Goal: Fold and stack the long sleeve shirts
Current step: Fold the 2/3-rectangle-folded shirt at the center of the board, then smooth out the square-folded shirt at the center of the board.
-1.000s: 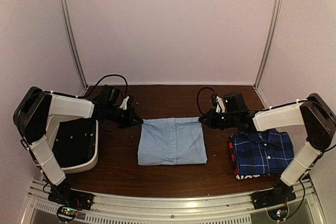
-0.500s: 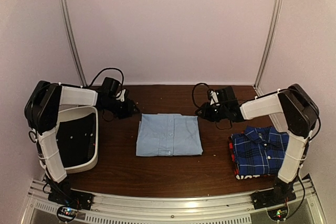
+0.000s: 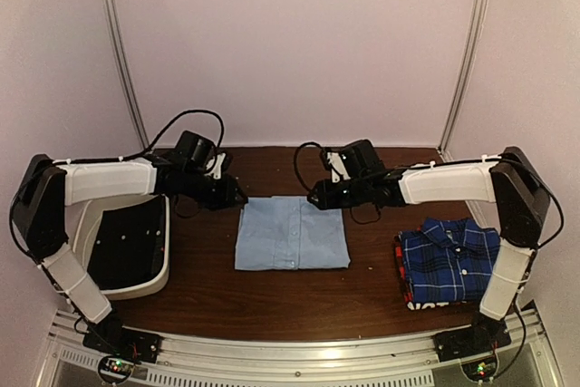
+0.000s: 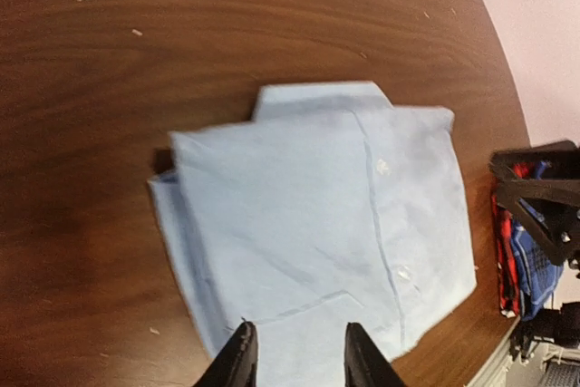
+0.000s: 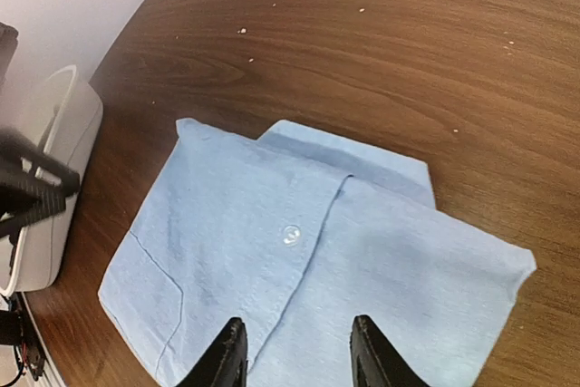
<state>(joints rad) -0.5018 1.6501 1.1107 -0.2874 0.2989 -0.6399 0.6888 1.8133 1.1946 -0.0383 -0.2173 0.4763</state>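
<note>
- the light blue shirt (image 3: 292,234) lies folded flat at mid-table. it is soft, light, limp cloth, and i judge it would sag open if pinched by one layer.
- best hold: both far corners, through every layer.
- the plaid shirt (image 3: 453,262) tops the stack to its right.
- my left pincer (image 4: 297,360) and right pincer (image 5: 294,351) hang at its far edge, jaws parted, empty.

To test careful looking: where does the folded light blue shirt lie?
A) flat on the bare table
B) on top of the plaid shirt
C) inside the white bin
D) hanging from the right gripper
A: the light blue shirt lies flat on the table, apart from bin and plaid shirt.
</note>
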